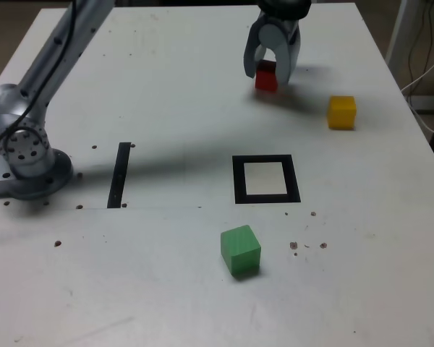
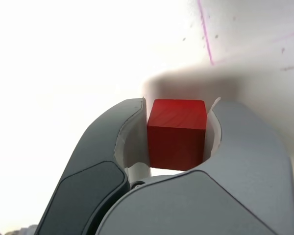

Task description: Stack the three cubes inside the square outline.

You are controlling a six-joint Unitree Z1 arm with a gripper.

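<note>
White tbl (image 1: pixel 159 289) w/ specks; red cube (image 2: pixel 176 132), faint grain; fingers (image 2: pixel 180 101) closed on 2 opp. sides.

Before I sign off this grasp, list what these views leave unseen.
- Red cube's underside, and whether it is off the table: faces away in the wrist view; pincer covers part of it in the exterior view.
- Arm's upper stretch: cut off by the exterior view's top edge.
- Green cube's underside: turned from the exterior camera.
</note>
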